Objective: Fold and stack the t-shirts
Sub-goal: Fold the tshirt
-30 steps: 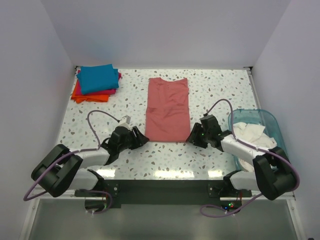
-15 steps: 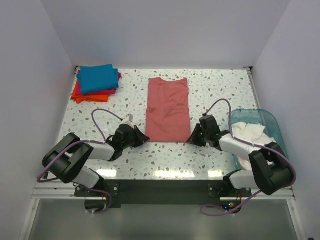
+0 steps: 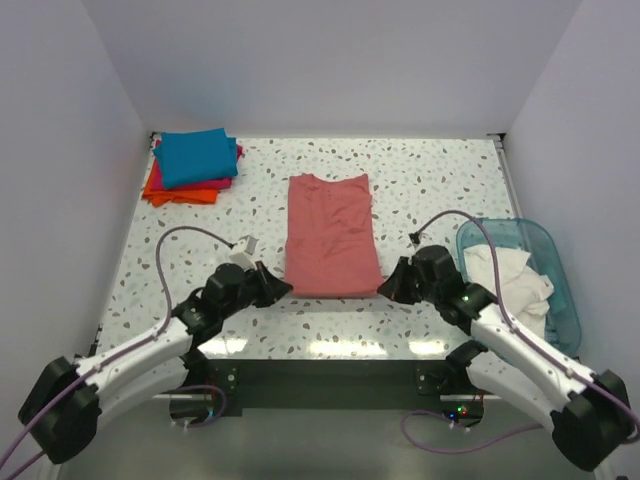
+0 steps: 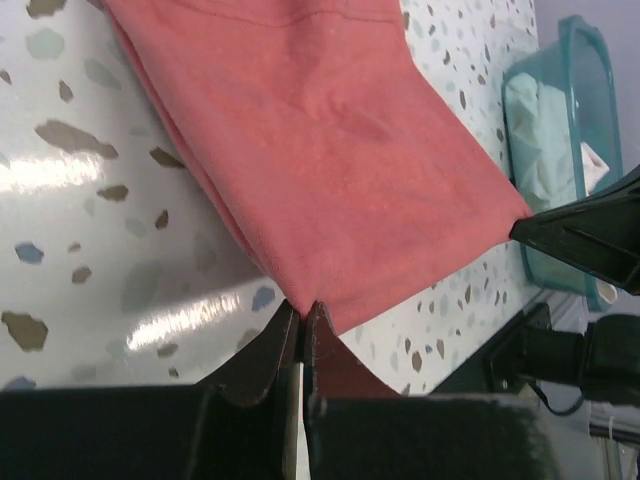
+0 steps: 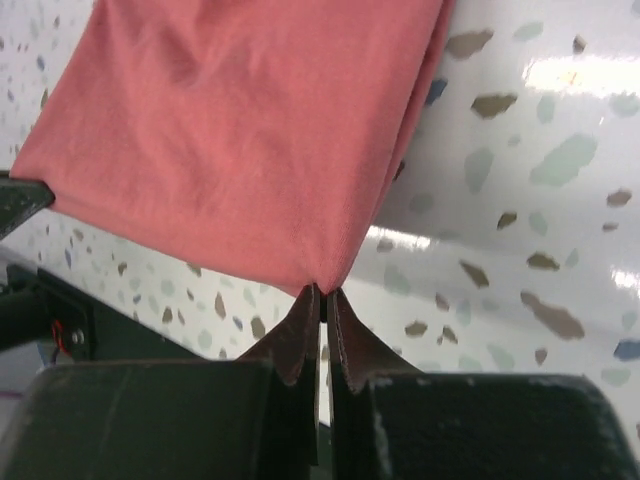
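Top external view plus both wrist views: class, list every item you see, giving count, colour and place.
salmon-red t-shirt: one, salmon-red, table centre
teal-blue t-shirt: one, folded, tops far-left stack
magenta-pink t-shirt: one, folded, beneath teal
orange t-shirt: one, folded, stack bottom
tub: one, translucent blue, right edge
white cloth: one, inside tub
table: one, white speckled
left gripper: one, black, shut on shirt's near-left corner
right gripper: one, black, shut on near-right corner

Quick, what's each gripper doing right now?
Left gripper: shut on the salmon-red t-shirt, at its near left corner.
Right gripper: shut on the same shirt's near right corner.
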Robot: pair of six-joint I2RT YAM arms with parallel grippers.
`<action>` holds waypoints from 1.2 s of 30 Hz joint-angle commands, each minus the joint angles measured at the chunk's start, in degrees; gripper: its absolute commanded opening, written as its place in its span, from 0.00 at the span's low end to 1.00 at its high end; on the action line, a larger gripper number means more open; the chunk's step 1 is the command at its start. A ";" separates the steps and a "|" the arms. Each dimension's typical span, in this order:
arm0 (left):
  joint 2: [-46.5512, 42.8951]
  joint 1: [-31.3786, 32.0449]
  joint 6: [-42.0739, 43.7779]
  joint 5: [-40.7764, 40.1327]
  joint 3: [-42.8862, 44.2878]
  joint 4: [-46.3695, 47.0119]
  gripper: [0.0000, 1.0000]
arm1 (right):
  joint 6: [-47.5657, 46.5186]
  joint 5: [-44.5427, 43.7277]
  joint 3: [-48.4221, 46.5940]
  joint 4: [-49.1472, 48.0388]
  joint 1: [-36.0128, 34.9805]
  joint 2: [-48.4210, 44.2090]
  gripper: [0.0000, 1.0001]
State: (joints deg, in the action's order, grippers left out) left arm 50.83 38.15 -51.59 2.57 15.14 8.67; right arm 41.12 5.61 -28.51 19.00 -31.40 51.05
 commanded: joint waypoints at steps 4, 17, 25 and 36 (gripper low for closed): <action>-19.41 7.19 -3.60 -4.59 -2.48 -23.24 0.00 | 0.01 0.28 3.64 16.48 -4.98 -19.01 0.00; -4.27 6.42 9.30 -14.70 23.78 -24.14 0.00 | -6.49 -12.88 -21.13 21.08 -4.99 -3.27 0.00; 16.21 -8.60 12.65 -3.27 36.79 -12.62 0.00 | -11.94 -7.20 -39.68 14.24 6.42 20.30 0.00; 52.95 -22.41 15.64 14.46 57.27 -1.73 0.49 | -14.49 2.05 -69.90 15.17 16.98 60.02 0.52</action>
State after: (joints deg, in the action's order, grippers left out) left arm 97.45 18.35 -38.41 10.15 67.18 0.95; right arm 28.80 4.80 -91.35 33.36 -15.92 106.06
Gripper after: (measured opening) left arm 0.410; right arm 0.453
